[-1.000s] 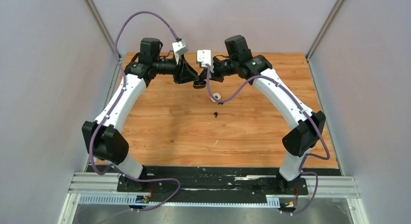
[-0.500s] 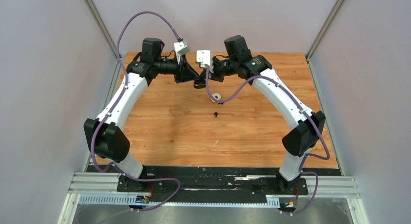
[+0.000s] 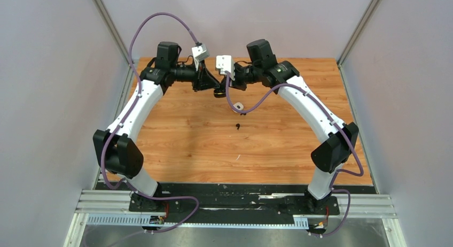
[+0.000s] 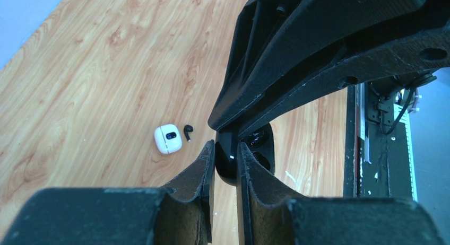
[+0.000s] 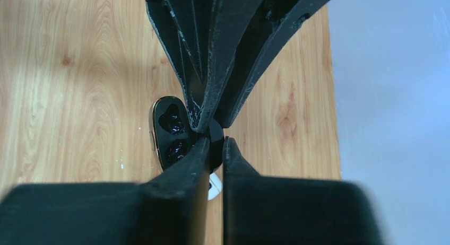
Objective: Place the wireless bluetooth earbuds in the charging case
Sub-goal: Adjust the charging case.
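Left wrist – clamped on black charging case [image 4: 228,166]
Pinching it with left end effector [image 4: 225,148] and right end effector [image 5: 216,144] over bench [image 4: 79,96] – bearing black earbud [image 4: 188,131] just beside white case [image 4: 168,139]

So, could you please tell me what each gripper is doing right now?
Left gripper: closed on the black charging case.
Right gripper: closed on that case too.

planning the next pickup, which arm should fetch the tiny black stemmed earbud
Right, probably. Left gripper and right gripper both have jaws shut on the glossy black open charging case; the black stemmed earbud shows in the left wrist view, but left could hold.
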Robot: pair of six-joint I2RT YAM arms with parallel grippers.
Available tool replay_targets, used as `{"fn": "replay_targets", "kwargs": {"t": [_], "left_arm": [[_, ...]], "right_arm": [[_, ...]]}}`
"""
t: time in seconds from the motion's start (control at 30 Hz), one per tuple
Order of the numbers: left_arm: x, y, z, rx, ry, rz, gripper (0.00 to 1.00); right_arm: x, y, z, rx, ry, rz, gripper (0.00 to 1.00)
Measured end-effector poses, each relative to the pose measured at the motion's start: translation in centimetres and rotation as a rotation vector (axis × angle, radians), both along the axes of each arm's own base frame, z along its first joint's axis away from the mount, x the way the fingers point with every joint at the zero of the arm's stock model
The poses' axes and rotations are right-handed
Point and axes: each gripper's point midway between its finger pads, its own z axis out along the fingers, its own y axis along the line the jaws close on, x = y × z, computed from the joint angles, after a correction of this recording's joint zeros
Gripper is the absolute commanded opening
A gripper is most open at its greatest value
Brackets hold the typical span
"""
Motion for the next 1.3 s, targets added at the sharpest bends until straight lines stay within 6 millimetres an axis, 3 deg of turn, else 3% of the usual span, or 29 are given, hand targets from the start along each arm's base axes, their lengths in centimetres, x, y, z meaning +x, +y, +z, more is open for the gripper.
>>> {"fn": "replay_targets", "kwargs": {"t": [0.03,0.07,0.3,0.53,0.67,0.8,0.9,1.1,1.2,1.3], "left_arm": [[0.0,0.0,0.0,-0.001,-0.002,0.000,0.00],[0.1,0.0,0.1,-0.003,-0.004,0.001,0.00],[0.3,0.0,-1.3,0.006,-0.002,0.010,0.00],[0.4,0.5,-2.0,0.020,-0.038,0.049,0.00],[0.5,1.3,-2.0,0.028,-0.085,0.094,0.00],[0.4,2.6,-1.4,0.033,-0.133,0.151,0.00],[0.3,3.5,-0.6,0.031,-0.164,0.190,0.00],[-0.4,4.6,0.0,0.019,-0.166,0.244,0.00],[-0.9,4.8,-0.2,0.015,-0.143,0.261,0.00],[-1.2,4.9,-0.2,0.010,-0.129,0.273,0.00]], "right_arm": [[0.0,0.0,0.0,0.000,0.002,-0.003,0.34],[0.0,0.0,0.0,0.002,0.006,-0.007,0.39],[0.5,-0.2,0.9,0.047,0.053,-0.078,0.55],[-0.6,-1.8,4.4,0.145,0.131,-0.154,0.50],[-0.8,-5.3,4.8,0.216,0.222,-0.195,0.44],[0.0,-8.4,0.7,0.211,0.371,-0.249,0.29],[1.2,-9.2,-4.4,0.160,0.489,-0.312,0.38],[1.4,-9.1,-13.9,0.024,0.674,-0.396,0.36],[1.3,-9.6,-16.7,-0.037,0.688,-0.408,0.36],[1.5,-9.7,-18.2,-0.068,0.687,-0.404,0.34]]}}
